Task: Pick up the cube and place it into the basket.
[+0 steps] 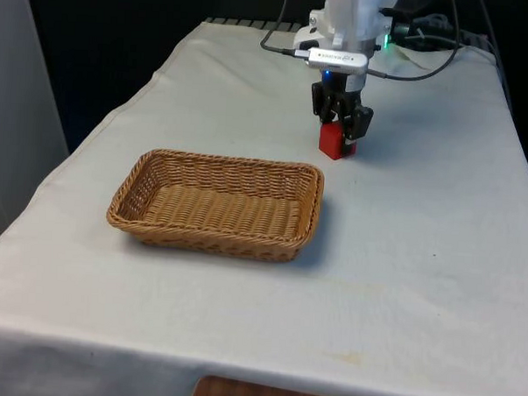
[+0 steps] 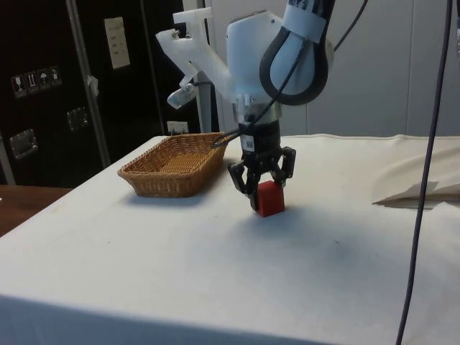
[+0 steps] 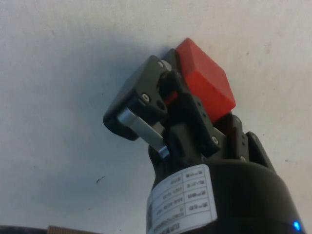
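One bare basket (image 1: 218, 202), cube (image 1: 335, 141) outside.

A white label (image 3: 183, 200) on the gripper's (image 3: 195, 105) body carries printed lines too small to read, and the pale stickers (image 2: 116, 42) on the dark cabinets (image 2: 43, 86) are likewise illegible.

A: Cube (image 1: 336, 141), front view: upper part covered by the pincer (image 1: 340, 122); lower faces visible.

B: Side view?

A: Cube (image 2: 270, 199) top edge behind the fingertips (image 2: 253, 188). The cube rests on the worktop (image 2: 215, 273).

B: Wrist view?

A: One side of the cube (image 3: 204, 83) hidden by a black finger (image 3: 146, 92); second finger mostly concealed behind the cube.

B: Basket (image 2: 176, 167)?

A: Side view: interior floor partly hidden by the near wall. Worktop cut by the picture edges.
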Tool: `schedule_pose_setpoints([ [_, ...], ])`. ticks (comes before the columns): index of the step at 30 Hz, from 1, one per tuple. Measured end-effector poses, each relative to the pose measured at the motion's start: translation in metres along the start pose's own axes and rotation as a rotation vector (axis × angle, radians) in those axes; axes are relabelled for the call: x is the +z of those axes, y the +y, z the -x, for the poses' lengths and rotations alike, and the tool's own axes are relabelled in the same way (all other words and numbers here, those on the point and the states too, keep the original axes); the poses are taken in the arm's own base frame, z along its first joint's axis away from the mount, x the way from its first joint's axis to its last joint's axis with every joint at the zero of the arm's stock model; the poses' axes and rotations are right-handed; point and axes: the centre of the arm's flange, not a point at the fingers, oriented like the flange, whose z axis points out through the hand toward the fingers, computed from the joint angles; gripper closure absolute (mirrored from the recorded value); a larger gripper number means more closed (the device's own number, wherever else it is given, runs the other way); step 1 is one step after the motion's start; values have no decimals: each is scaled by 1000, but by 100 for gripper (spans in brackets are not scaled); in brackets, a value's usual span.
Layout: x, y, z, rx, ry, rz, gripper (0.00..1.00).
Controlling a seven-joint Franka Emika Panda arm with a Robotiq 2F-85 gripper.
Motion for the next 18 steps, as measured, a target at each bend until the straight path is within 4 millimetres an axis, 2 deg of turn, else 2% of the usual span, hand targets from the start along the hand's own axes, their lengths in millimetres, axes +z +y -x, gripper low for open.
schedule_pose_setpoints([
  [3,-1,0,0,-2,2,-2,99],
  [10,-19,-1,-2,-10,-6,-5,99],
  [14,-39,-1,-2,-18,-20,-5,99],
  [18,-48,-1,-2,-24,-26,0,99],
])
